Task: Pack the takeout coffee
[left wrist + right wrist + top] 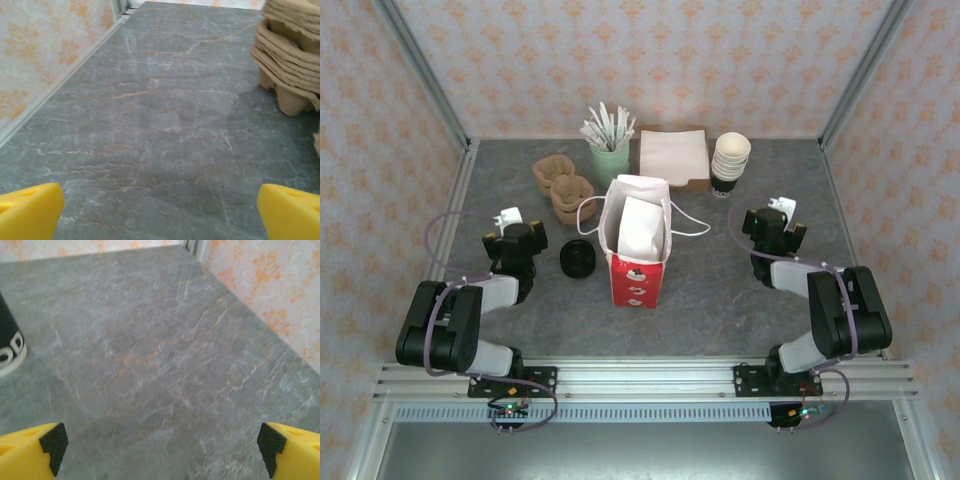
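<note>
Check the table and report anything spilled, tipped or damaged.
Nothing stands out. The red-and-white paper bag stands upright and open, the stack of paper cups and pale green cup of white sticks are upright, and the grey marbled tabletop shows no spill.

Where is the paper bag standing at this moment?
In the top view the paper bag stands in the middle, the black lids just left of it, the green cup behind it.

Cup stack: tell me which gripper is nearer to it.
Right. The right gripper is close by, slightly right of the cup stack and nearer the arm bases, not touching it. The left gripper is far to its left, beyond the bag.
</note>
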